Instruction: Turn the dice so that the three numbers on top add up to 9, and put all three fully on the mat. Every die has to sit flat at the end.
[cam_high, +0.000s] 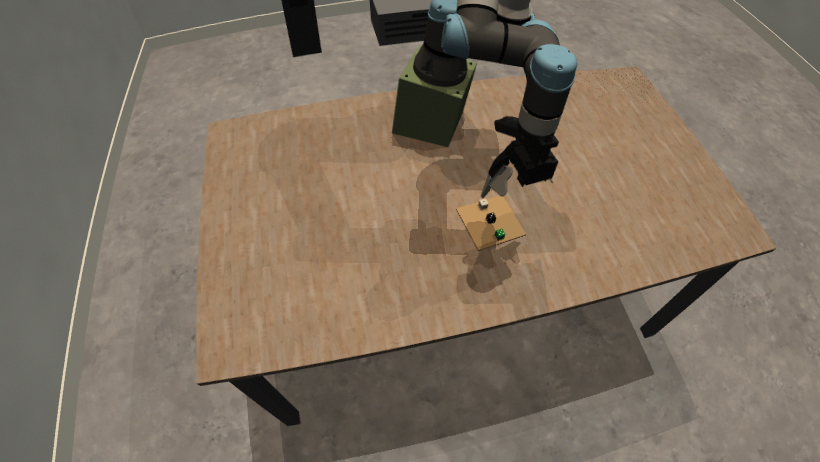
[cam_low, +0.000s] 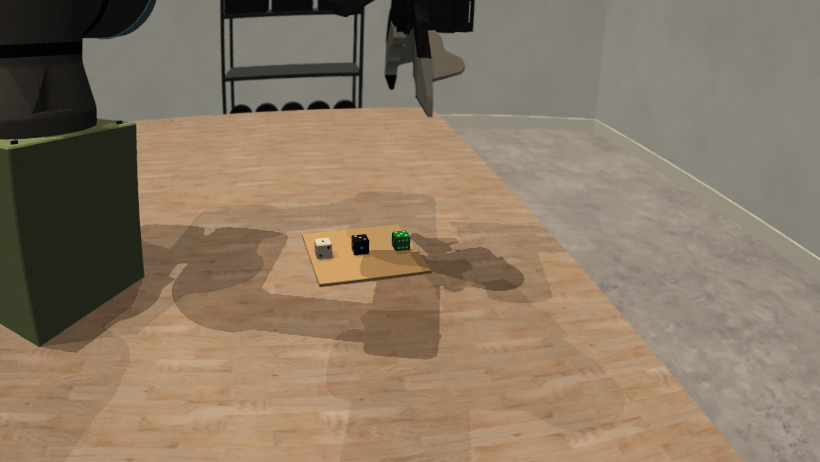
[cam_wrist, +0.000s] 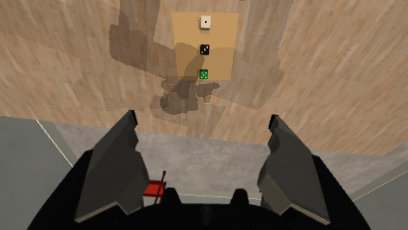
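The tan square mat (cam_high: 471, 224) (cam_low: 338, 273) (cam_wrist: 225, 30) lies on the table with three dice in a row, all flat and fully on it. The white die (cam_high: 483, 203) (cam_low: 323, 247) (cam_wrist: 205, 22) shows one pip on top. The black die (cam_high: 491, 218) (cam_low: 360, 244) (cam_wrist: 204, 49) is in the middle; its top appears to show three. The green die (cam_high: 500, 234) (cam_low: 400, 240) (cam_wrist: 204, 74) shows five on top, near the mat's edge. My gripper (cam_low: 410, 101) (cam_wrist: 203, 113) is wide open and empty, high above the table and away from the dice.
The arm stands on a green pedestal (cam_high: 427, 111) (cam_low: 74, 229) behind the mat. The wooden table (cam_high: 258, 286) (cam_low: 258, 390) has its front edge beyond the green die's side of the mat. A dark shelf (cam_low: 292, 71) stands in the background. Arm shadows fall across mat and table.
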